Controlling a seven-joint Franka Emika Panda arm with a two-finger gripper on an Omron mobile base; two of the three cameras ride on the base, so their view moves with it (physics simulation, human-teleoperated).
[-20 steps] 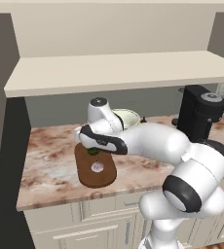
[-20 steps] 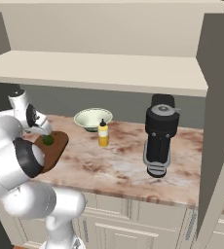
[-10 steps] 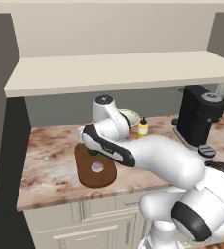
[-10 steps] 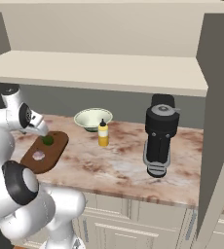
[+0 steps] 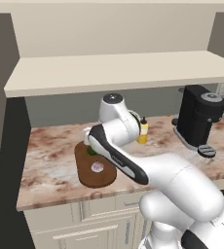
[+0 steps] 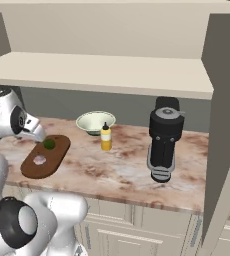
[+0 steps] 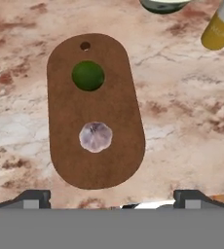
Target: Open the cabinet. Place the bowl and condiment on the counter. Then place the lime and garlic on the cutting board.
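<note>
Where counter (image 6: 122, 170) runs right, black appliance (image 6: 163, 138)

**White arm, dark joints**

The arm (image 5: 133, 160) is built of smooth, glossy white rounded shells, swelling into bulbous segments toward the base. A black band runs along the link behind the hand, and dark grey discs cap the joints, one on the topmost housing. Beside the hand, the wrist housing is white with a dark round face. The gripper (image 7: 112, 197) shows two small dark grey blocky fingertips.
</note>
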